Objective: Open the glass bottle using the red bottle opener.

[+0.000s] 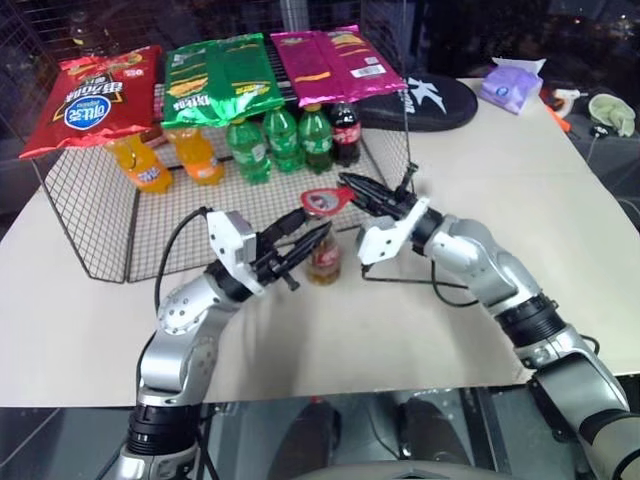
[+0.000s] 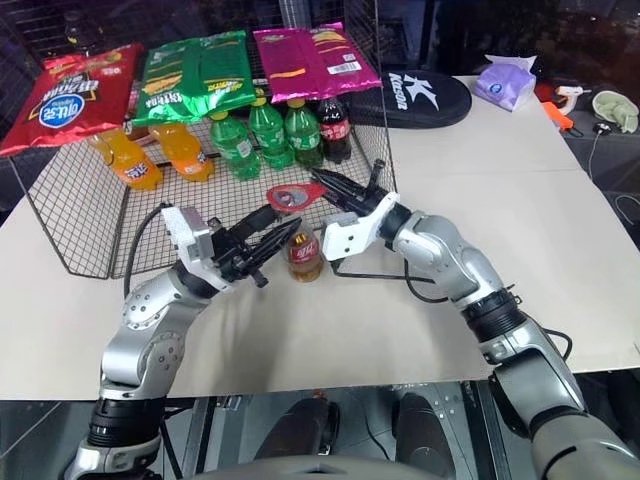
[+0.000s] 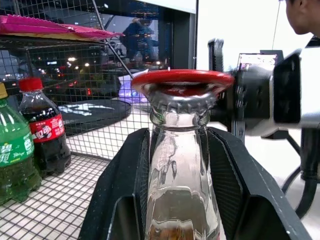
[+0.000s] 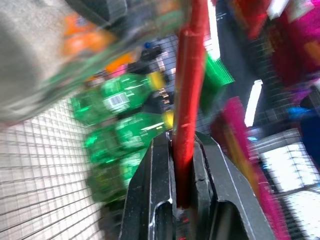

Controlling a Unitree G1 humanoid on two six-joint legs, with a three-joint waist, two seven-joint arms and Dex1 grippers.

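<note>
Here's the prying step, right over the table (image 1: 480, 330) in front of the wire rack (image 1: 90, 230). The left hand (image 1: 300, 245) has its two black fingers (image 3: 125, 190) clamped on either side of the glass bottle (image 1: 324, 258), gripping it at the neck just under the crown cap (image 3: 181, 102), with the bottle standing upright on the table. The right hand (image 1: 352, 190) is pinched tight on the handle of the red bottle opener (image 1: 326, 200), and the right wrist view shows that flat red handle squeezed edge-on between the fingers.

The opener's loop head sits flat across the top of the cap, and from the left wrist view its rim looks hooked under the cap's crimped edge on one side, though the far lip is hidden, so I can't confirm the bite all the way round.

How to do this well: the left hand should hold firm and keep the bottle vertical, since any tilt could spill the drink or slide the base. The right hand wants to lever the handle upward in a smooth roll, pivoting on the cap's top, not pulling sideways. If the tooth isn't seated under the crimp, the opener will likely skate off, so a gentle test pull seems wise first. The green bottles (image 1: 283, 140) and cola (image 1: 345, 130) in the rack sit behind, well clear of the lever path
</note>
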